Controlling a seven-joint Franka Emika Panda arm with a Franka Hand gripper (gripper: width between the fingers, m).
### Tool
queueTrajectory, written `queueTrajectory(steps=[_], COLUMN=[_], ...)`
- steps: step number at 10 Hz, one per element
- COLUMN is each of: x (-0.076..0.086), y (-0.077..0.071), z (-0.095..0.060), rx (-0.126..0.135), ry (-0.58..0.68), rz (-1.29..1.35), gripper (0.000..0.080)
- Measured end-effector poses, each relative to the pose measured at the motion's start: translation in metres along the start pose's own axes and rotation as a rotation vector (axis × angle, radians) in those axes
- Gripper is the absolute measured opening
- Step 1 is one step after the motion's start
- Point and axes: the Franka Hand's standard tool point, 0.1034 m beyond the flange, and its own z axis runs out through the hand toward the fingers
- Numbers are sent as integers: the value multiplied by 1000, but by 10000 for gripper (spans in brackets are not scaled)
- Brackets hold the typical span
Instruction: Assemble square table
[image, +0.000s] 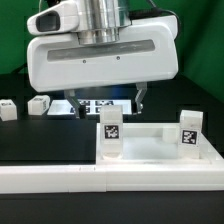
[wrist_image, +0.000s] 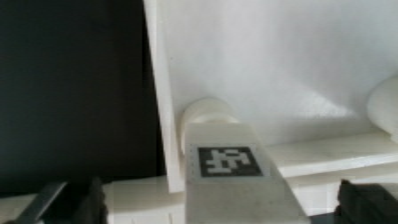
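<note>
The white square table top (image: 150, 148) lies against the white wall at the front. Two white legs stand upright in its corner sockets, one on the exterior view's left (image: 109, 135) and one on the right (image: 189, 130), both with square tags. My gripper (image: 109, 100) hangs above and just behind the left leg, open and empty. In the wrist view the tagged leg (wrist_image: 228, 150) runs between my two dark fingers (wrist_image: 71, 202), clear of both, and my gripper (wrist_image: 217, 208) is open. The table top (wrist_image: 267, 60) fills only the right part of that view, with the second leg (wrist_image: 381, 110) at its edge.
Two loose white legs (image: 8, 110) (image: 39, 104) lie on the black table at the exterior view's left. The marker board (image: 100, 104) lies behind the table top, under my gripper. The long white L-shaped wall (image: 110, 180) runs along the front.
</note>
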Motion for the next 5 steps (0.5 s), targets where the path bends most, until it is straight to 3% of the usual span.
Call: queueTrajectory(steps=[1,2,4,5], x=[-8,0,4,4], y=[-2,-6,-20,-17], z=[1,1,8,8], rx=[41,45,25,24], ry=[-114,-128,-101,-101], rz=[26,43,39,43], gripper=[648,648,648,648])
